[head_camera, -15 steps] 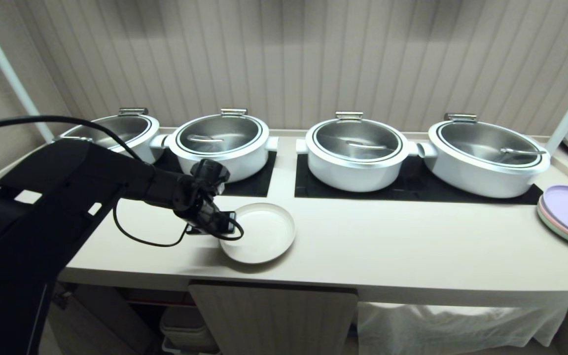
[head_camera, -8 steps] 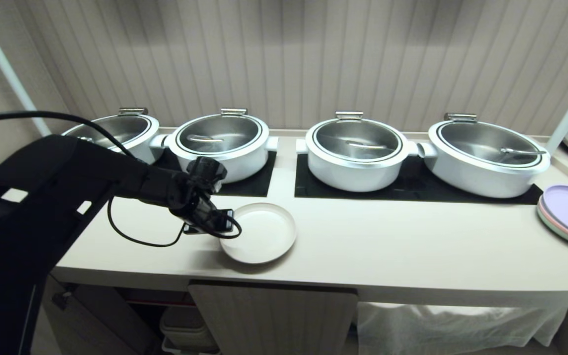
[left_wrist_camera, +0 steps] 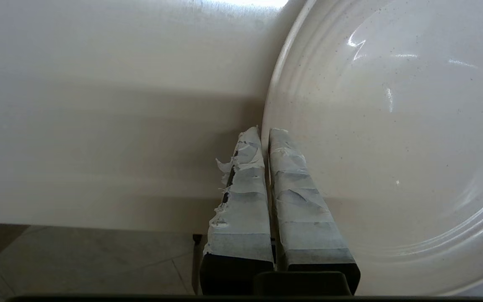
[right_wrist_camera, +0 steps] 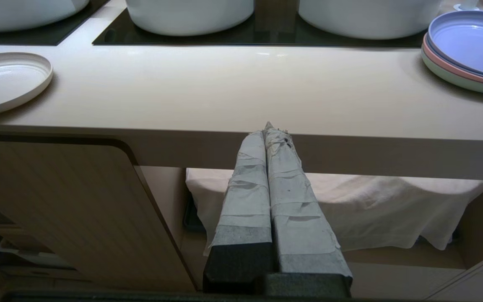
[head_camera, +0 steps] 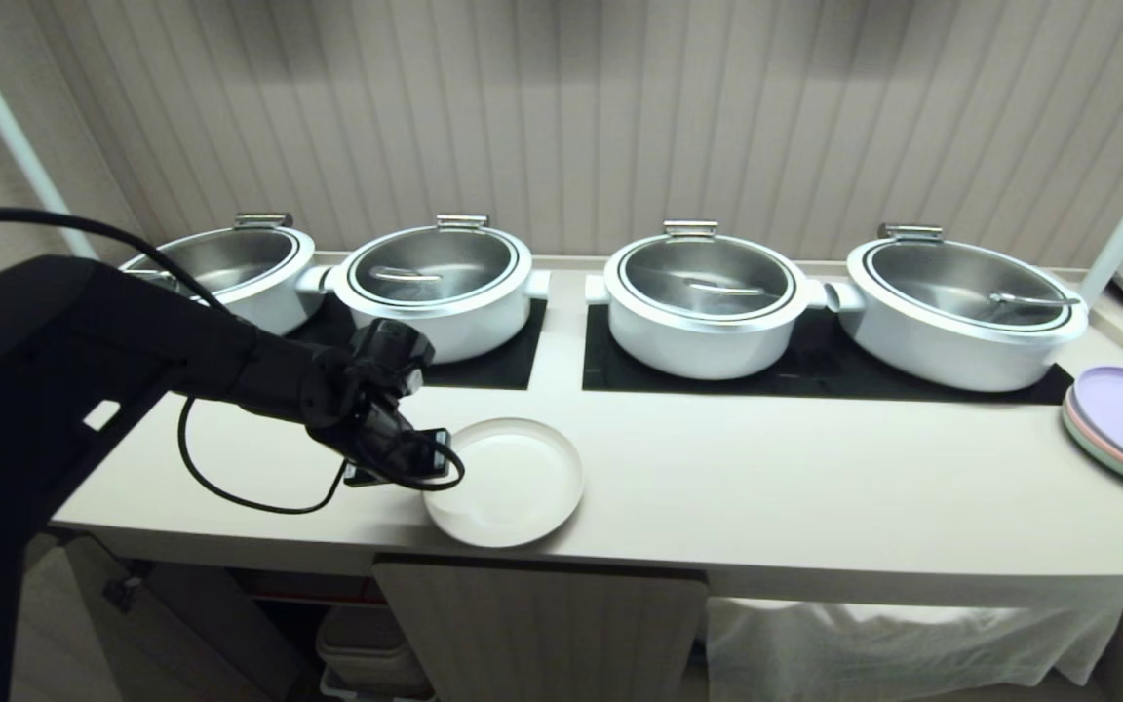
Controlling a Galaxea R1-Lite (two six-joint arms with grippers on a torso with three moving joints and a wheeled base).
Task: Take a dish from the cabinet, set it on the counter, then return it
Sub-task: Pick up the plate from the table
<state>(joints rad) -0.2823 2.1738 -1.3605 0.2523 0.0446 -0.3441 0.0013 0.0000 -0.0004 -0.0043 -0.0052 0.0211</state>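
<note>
Dish (head_camera: 513,483) sits on counter (head_camera: 766,497) near front edge, rim pinched by closed left gripper (head_camera: 440,458). Judged stiff, light, slick, breakable; best held at rim. Right gripper (right_wrist_camera: 268,130) closed, empty.

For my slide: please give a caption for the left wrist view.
Left gripper shut on the plate rim at the counter edge.

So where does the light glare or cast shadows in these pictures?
Head view: the pot lids shine. Left wrist view: bright glints on the dish, and a broad shadow on the counter. Right wrist view: the black panel mirrors the pots.
</note>
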